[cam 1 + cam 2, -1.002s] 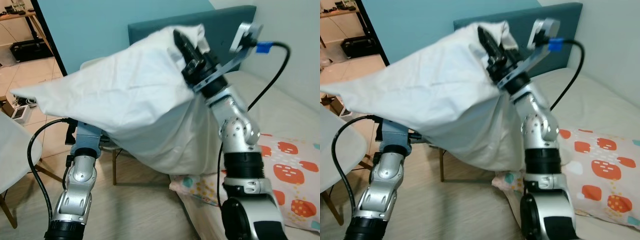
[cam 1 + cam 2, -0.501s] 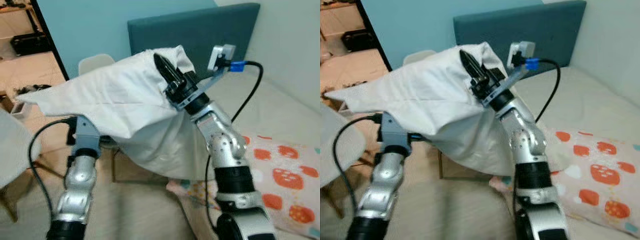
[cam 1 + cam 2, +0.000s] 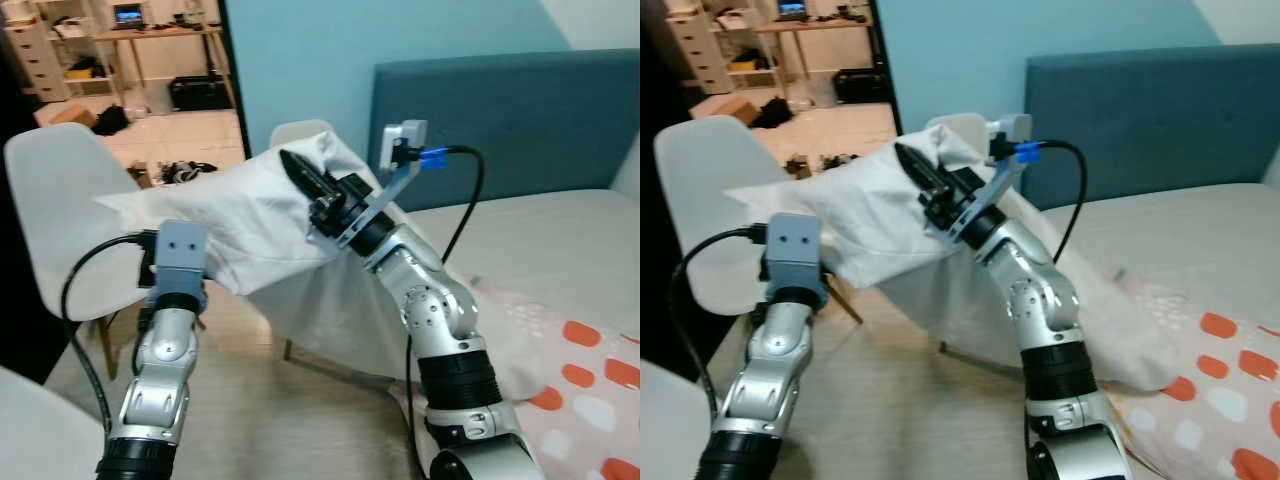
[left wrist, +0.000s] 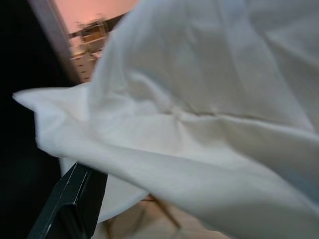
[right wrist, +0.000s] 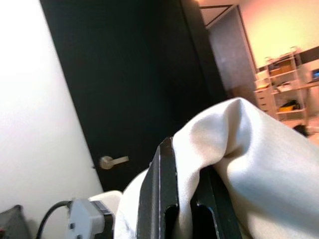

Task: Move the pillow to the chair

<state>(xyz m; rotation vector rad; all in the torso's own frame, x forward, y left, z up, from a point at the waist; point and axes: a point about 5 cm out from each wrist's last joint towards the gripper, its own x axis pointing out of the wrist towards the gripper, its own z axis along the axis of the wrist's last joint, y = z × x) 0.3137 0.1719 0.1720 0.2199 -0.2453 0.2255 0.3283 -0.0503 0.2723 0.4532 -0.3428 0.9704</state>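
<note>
From the head cameras, the big white cloth-cased pillow [image 3: 250,215] hangs in the air between the two silver arms, in front of a white moulded-plastic chair [image 3: 60,225] on the robot's left and a second pale chair back [image 3: 955,128] behind it, near the teal upholstered headboard [image 3: 520,120]. The right gripper [image 3: 305,180] is raised at the pillow's upper edge, its long black fingers pinched together on a fold of the fabric. The left gripper [image 4: 75,199] is under the pillow's lower side — the cloth drapes over it, so I cannot tell how its fingers stand. The pillow's loose end trails down toward the beige mattress [image 3: 540,230], where a patterned pillow with orange spots [image 3: 590,370] lies.

In the left wrist view, white folds spread above one dark finger, with the pale chair seat beyond.

In the right wrist view, the two black fingers [image 5: 159,199] clamp a bunched ridge of white fabric (a dark door with a lever handle [image 5: 112,161] stands behind).
</note>
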